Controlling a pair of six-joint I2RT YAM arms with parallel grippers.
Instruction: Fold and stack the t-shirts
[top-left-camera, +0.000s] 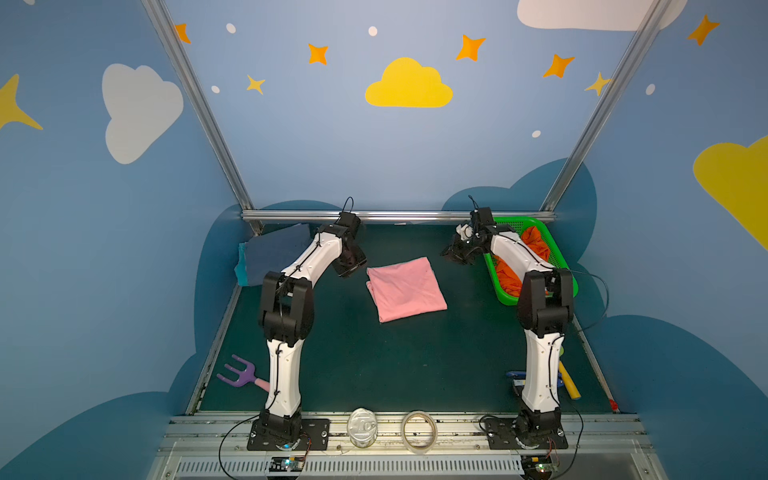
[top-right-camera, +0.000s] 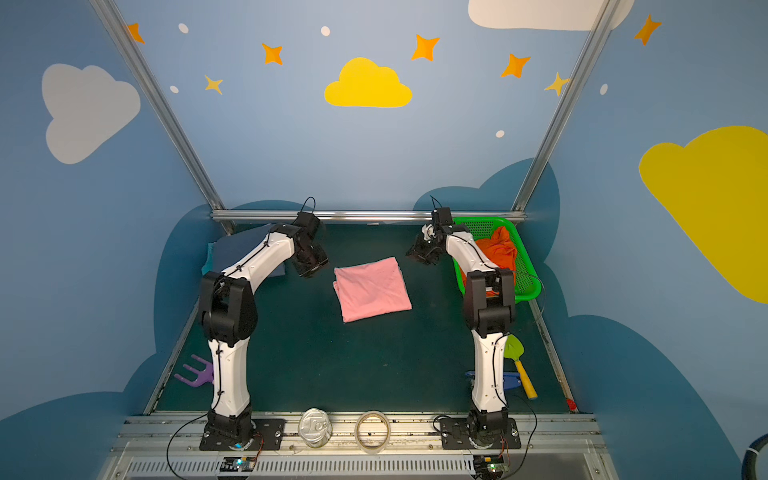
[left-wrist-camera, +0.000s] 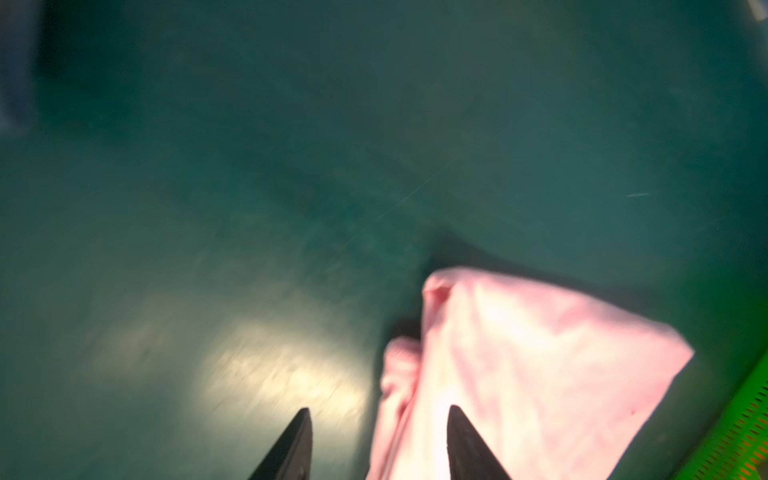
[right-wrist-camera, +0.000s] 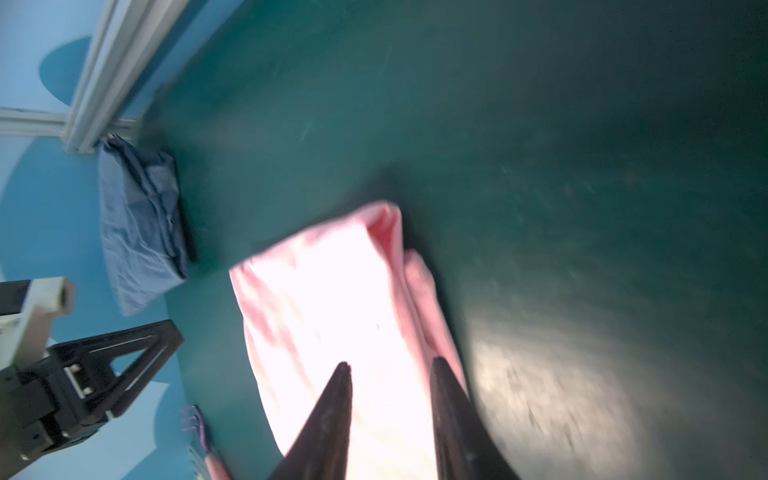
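Dark green mat (top-left-camera: 374, 365). Far right: green basket (top-left-camera: 506, 299) holding orange t-shirt (top-left-camera: 536, 243). Far left: slate blue t-shirt (top-left-camera: 274, 253) stacked on teal t-shirt (top-left-camera: 241, 266). Centre: pink t-shirt (top-left-camera: 405, 289), folded, flat, untouched. Left gripper (left-wrist-camera: 379, 409) and right gripper (right-wrist-camera: 390, 361): raised, released, empty.

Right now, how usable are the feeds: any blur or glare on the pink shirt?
Left wrist view: motion-blurred throughout, pink t-shirt soft-edged, a glare patch on the mat. Right wrist view: also smeared, the pink t-shirt's middle blown out white, the slate blue t-shirt somewhat clearer. Both top views: sharp and evenly lit.
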